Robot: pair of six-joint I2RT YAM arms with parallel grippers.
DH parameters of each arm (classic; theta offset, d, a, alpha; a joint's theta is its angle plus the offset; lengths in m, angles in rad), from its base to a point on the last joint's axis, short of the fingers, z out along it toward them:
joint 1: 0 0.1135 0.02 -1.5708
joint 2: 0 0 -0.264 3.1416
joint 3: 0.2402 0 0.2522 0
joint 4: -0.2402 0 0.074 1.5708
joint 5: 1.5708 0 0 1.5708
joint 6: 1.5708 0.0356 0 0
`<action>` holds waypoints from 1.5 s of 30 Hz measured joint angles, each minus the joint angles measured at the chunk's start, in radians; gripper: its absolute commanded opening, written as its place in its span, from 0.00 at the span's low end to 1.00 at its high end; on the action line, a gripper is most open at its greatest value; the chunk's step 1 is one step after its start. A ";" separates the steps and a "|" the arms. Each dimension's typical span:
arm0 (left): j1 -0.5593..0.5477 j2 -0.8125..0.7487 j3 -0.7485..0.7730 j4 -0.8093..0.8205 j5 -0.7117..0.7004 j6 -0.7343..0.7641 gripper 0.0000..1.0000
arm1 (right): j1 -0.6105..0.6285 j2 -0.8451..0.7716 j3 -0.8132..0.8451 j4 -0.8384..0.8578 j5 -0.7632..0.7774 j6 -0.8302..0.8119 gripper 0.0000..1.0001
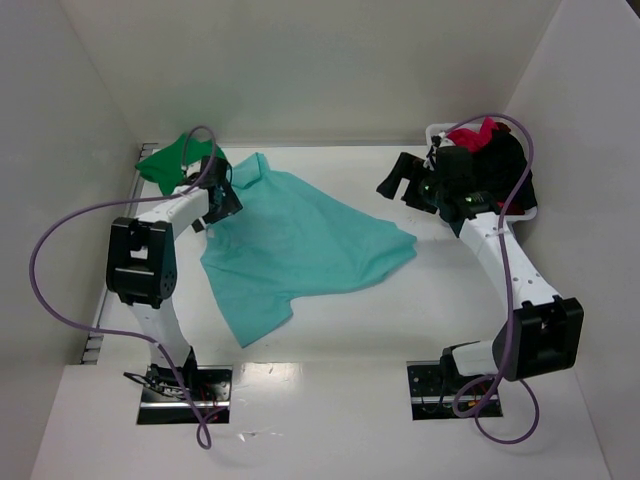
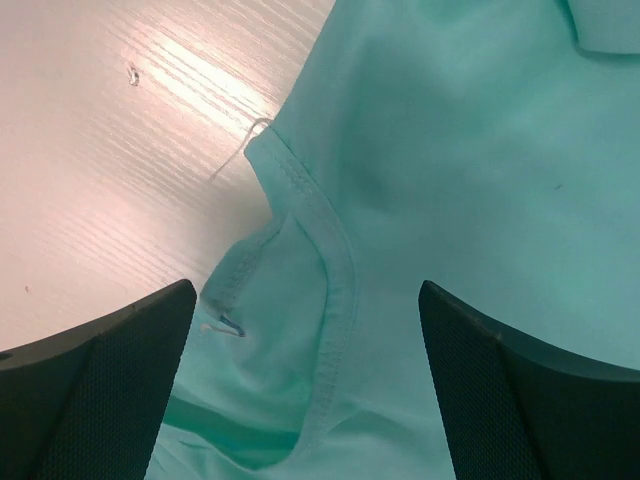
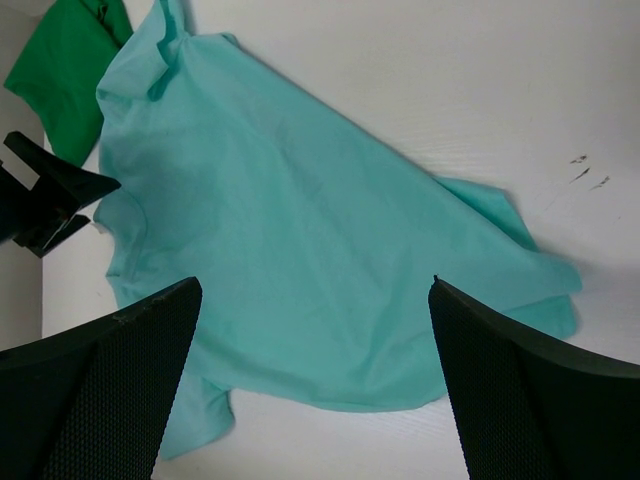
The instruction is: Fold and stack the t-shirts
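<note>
Teal shirt (image 1: 300, 245) in the middle of the white table (image 1: 400, 320), spread out loosely and unfolded, with one corner pointing toward the near edge. Soft matte cotton, shallow wrinkles across the body. Stitched double seam (image 2: 335, 270) along a curved edge, and a thin loose thread (image 2: 240, 150) curling onto the tabletop.

Green shirt (image 1: 165, 160) folded flat at the back left corner, just beside the teal one and partly behind the left arm. White plastic basket (image 1: 520, 213) at the back right, heaped with a red shirt (image 1: 475, 135) and a black shirt (image 1: 505, 165), largely screened by the right arm in front of it.

Left gripper (image 1: 225, 200) spread wide, grasping nothing, low over the teal shirt's left edge, with textured black fingers (image 2: 100, 400) on either side of the seam. Right gripper (image 1: 400, 185) likewise wide apart and empty, raised near the basket and facing across the whole teal shirt.

Purple cables (image 1: 60, 260) looping off both arms. Faint wood grain on the glossy tabletop, plus a few small dark marks (image 3: 585, 172).
</note>
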State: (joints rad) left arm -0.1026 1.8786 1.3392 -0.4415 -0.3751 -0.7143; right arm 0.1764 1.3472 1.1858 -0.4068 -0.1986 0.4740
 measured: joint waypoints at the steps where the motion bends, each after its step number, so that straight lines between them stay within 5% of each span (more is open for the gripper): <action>1: 0.001 0.000 0.000 0.000 0.003 0.007 1.00 | 0.000 0.001 0.000 0.000 0.000 0.000 1.00; 7: 0.000 -0.112 -0.050 -0.031 0.061 0.041 1.00 | 0.000 0.002 0.000 0.002 -0.003 0.000 1.00; 17: -0.012 -0.759 -0.315 -0.107 0.290 0.037 1.00 | 0.000 0.053 -0.005 0.024 -0.041 -0.015 1.00; 28: -0.158 -0.741 -0.567 -0.273 0.506 -0.097 1.00 | 0.021 0.190 -0.022 0.048 -0.074 -0.023 1.00; 45: -0.197 -0.857 -0.766 -0.313 0.364 -0.525 1.00 | 0.029 0.196 -0.021 0.056 -0.049 -0.023 1.00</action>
State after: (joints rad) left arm -0.3000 1.0214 0.5736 -0.7541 -0.0115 -1.2396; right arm 0.2050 1.5429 1.1648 -0.3511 -0.2478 0.4511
